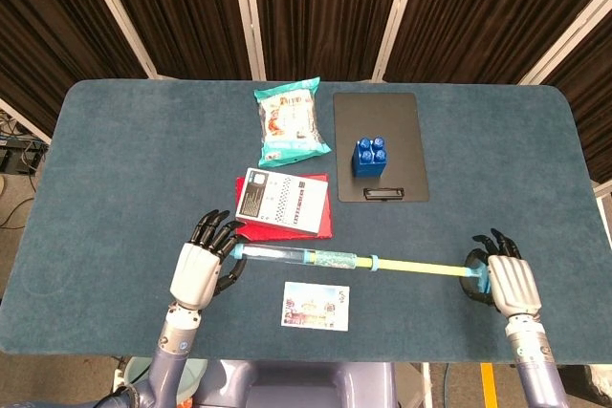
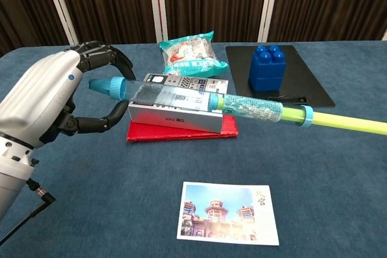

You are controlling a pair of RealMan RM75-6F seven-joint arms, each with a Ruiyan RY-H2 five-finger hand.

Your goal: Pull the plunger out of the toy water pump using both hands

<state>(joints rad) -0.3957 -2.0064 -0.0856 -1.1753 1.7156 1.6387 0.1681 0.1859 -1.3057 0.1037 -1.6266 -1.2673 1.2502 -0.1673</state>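
Observation:
The toy water pump (image 1: 304, 257) (image 2: 199, 100) is a clear tube with a blue cap, held level above the table. My left hand (image 1: 201, 268) (image 2: 48, 107) grips its capped end. A yellow-green plunger rod (image 1: 421, 268) (image 2: 351, 124) runs far out of the tube's right end to a blue handle. My right hand (image 1: 507, 282) holds that handle near the table's front right; the chest view does not show this hand. Inside the tube, the rod's inner end lies well to the right of the cap.
A red book with a white box on it (image 1: 284, 204) lies just behind the pump. A postcard (image 1: 316, 306) lies in front of it. A snack bag (image 1: 291, 121) and a black clipboard (image 1: 380, 145) with a blue block (image 1: 369, 156) sit further back.

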